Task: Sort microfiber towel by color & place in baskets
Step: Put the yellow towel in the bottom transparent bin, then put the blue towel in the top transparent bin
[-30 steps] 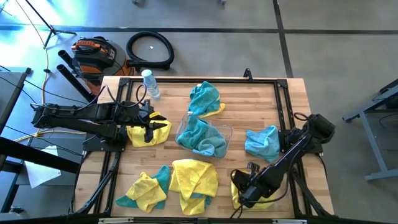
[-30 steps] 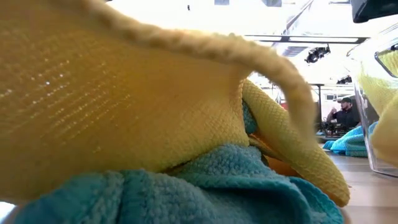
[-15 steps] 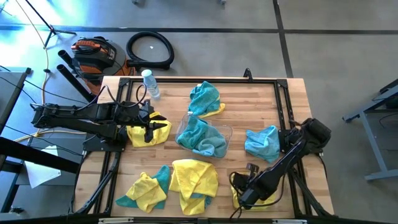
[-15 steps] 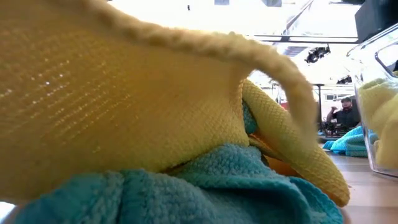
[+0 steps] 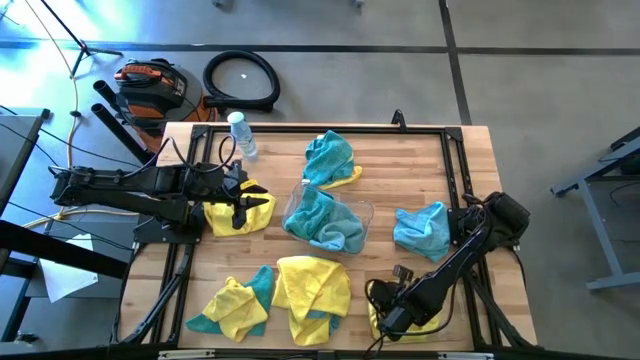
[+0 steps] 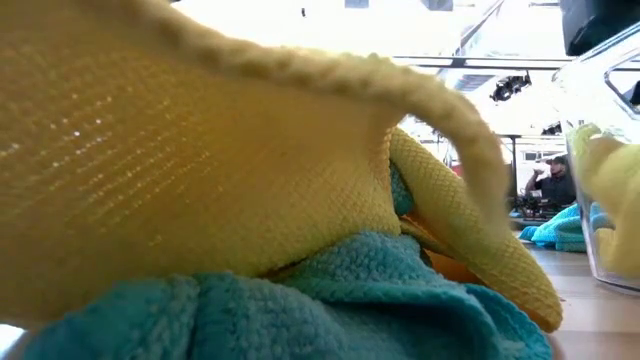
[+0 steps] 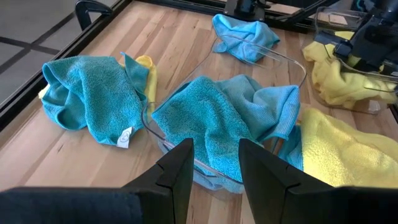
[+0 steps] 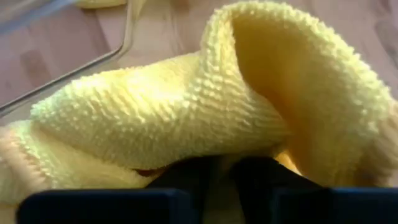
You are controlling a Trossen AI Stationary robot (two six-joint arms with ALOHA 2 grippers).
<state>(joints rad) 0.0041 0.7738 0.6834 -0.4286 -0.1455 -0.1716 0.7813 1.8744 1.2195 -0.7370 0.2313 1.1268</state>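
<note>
At the lower right of the high view the right gripper [image 5: 393,316] sits down in the basket [image 5: 378,322] there, its fingers pressed into a yellow towel [image 8: 205,118], grip impossible to judge, while the left gripper [image 5: 238,196] waits open at left over the worktop [image 5: 400,185].

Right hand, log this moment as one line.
right hand | over yellow towel in near-right basket | left hand idle, open
</note>
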